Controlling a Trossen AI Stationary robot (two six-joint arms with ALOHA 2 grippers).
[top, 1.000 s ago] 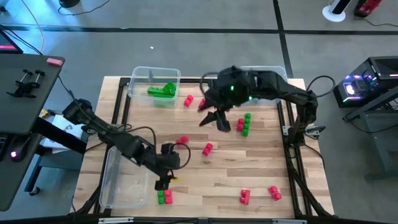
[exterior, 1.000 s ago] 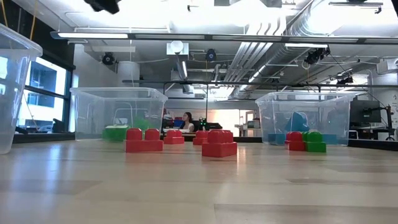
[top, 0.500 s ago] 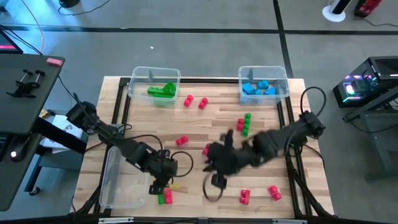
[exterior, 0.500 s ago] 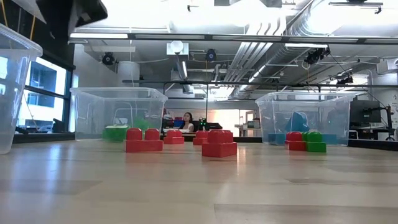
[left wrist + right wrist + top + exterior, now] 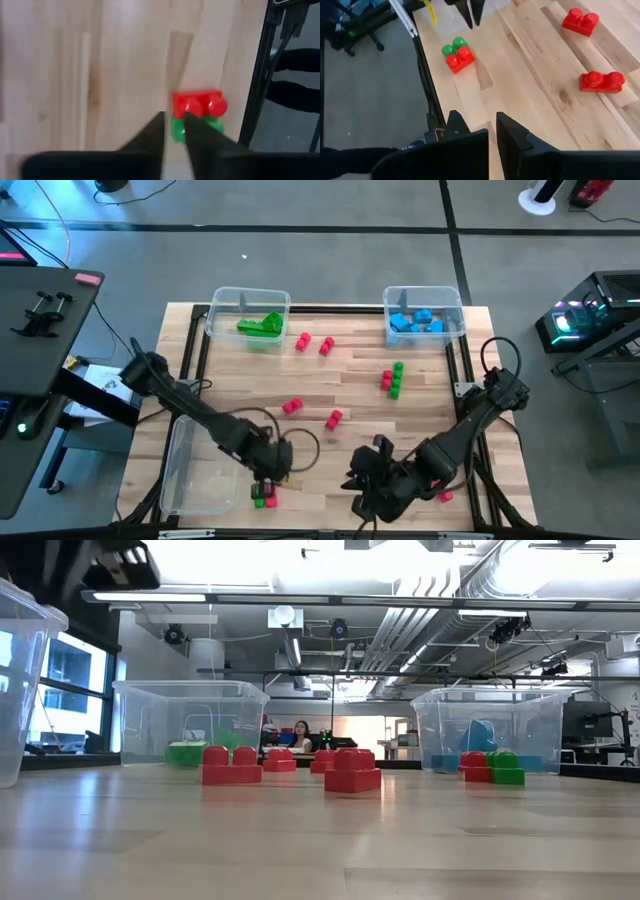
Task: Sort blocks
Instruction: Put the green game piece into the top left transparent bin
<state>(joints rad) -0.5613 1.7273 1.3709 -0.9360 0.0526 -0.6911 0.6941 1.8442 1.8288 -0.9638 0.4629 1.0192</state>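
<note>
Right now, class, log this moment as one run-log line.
left gripper: at red-green block, front edge | right gripper: jaws shut, empty, front edge | stage: sorting unfinished

Place: a robotics lab in an open-plan office hall.
Ceiling: exposed ducts and pipes [image 5: 440,590] ran overhead.
Floor: grey, with a lit computer tower [image 5: 590,315] beside the wooden desk [image 5: 420,405].
Background: a person [image 5: 301,735] sat at distant workstations.

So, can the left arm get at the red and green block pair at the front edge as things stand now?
Probably yes. The left gripper is right over the red and green block pair, fingers nearly closed, nothing in between. The right gripper is shut and apart from it, so the way looks free.
</note>
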